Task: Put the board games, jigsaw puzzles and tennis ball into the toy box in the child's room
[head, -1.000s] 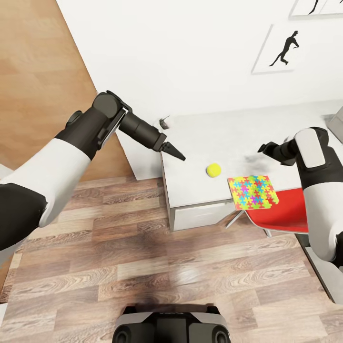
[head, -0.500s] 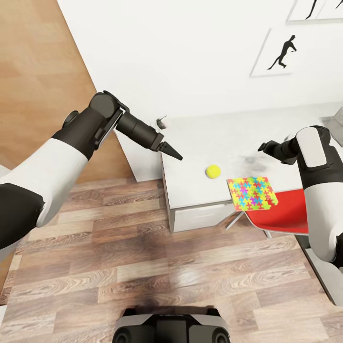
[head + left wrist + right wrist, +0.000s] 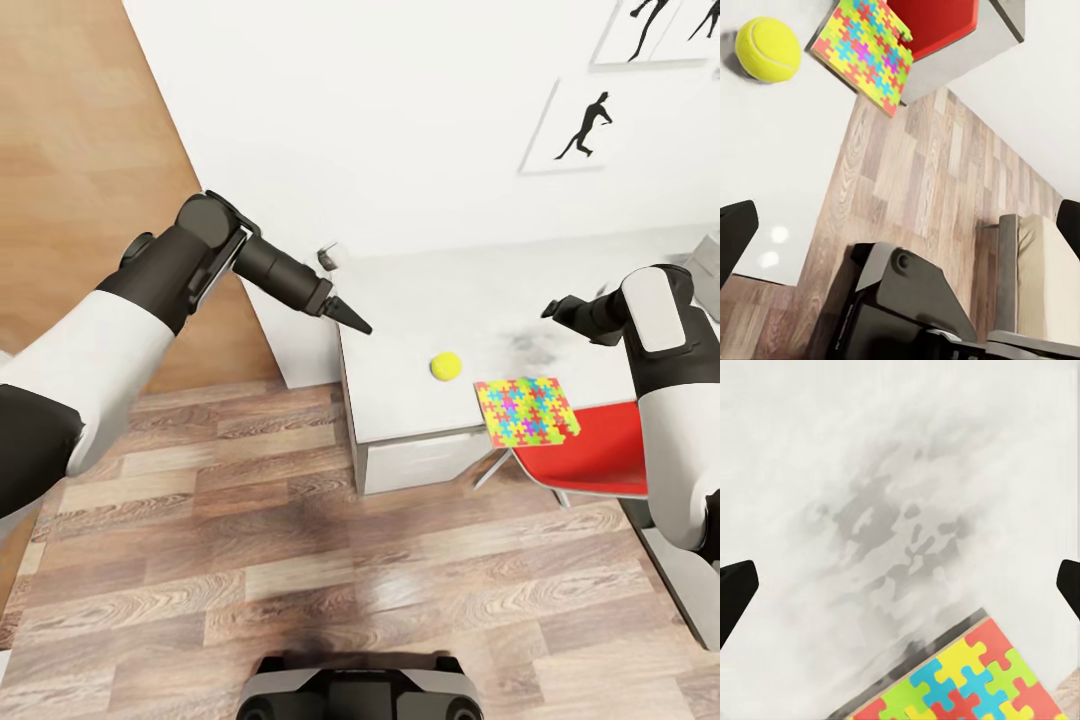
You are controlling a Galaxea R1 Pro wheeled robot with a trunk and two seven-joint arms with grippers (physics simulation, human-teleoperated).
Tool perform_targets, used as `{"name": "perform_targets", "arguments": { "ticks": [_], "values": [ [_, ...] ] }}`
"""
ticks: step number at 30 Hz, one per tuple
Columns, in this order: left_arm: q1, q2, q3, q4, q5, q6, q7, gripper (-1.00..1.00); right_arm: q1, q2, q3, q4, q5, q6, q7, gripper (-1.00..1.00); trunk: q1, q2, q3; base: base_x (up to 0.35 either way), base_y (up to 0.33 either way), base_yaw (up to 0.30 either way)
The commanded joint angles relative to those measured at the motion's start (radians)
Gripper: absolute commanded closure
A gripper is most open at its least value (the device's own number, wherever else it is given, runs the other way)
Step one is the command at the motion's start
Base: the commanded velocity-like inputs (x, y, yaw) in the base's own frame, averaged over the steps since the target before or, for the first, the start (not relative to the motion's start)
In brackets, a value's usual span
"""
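Observation:
The tennis ball (image 3: 446, 366) (image 3: 767, 49) lies on the pale table (image 3: 430, 300) near its front edge. One jigsaw puzzle (image 3: 527, 411) (image 3: 866, 52) (image 3: 967, 682) lies right of it and overhangs that edge. My left gripper (image 3: 355, 320) hovers over the table's left end, well left of the ball, open and empty. My right gripper (image 3: 555, 308) hangs open and empty above the table behind the puzzle. A light grey sloping edge (image 3: 708, 258) at the far right may be the toy box. The board games are out of view. A corner of the bed (image 3: 1050, 277) shows in the left wrist view.
A red chair (image 3: 600, 450) stands tucked under the table below the puzzle. A small grey thing that moves with my left arm shows near the table's far left corner by the white wall. Wood floor (image 3: 300, 560) stretches between my base (image 3: 360, 690) and the table.
The whole head view has shifted a little, so the camera moved. My left gripper has drawn slightly left, away from the ball. Ball, puzzle and right arm are unmoved.

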Motion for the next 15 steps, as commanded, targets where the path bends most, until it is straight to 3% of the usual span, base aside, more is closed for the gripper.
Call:
{"name": "perform_targets", "arguments": {
  "ticks": [1,11,15],
  "values": [
    [-0.001,0.005,-0.002,-0.001,-0.009,0.011,-0.01,-1.0,-0.001,0.0,0.0,-0.001,-0.011,0.002,-0.01,-1.0,0.001,-0.002,0.0,0.0,0.0,0.0],
    [0.001,0.081,-0.004,-0.001,-0.009,0.011,-0.01,-1.0,0.0,-0.013,0.0,-0.001,-0.012,0.003,-0.009,-1.0,0.001,-0.002,0.017,0.0,0.0,0.0],
    [0.007,0.133,-0.006,-0.001,-0.009,0.011,-0.01,-1.0,0.001,-0.017,0.0,-0.001,-0.012,0.003,-0.01,-1.0,0.001,-0.002,0.024,0.0,0.0,0.0]
  ]
}}
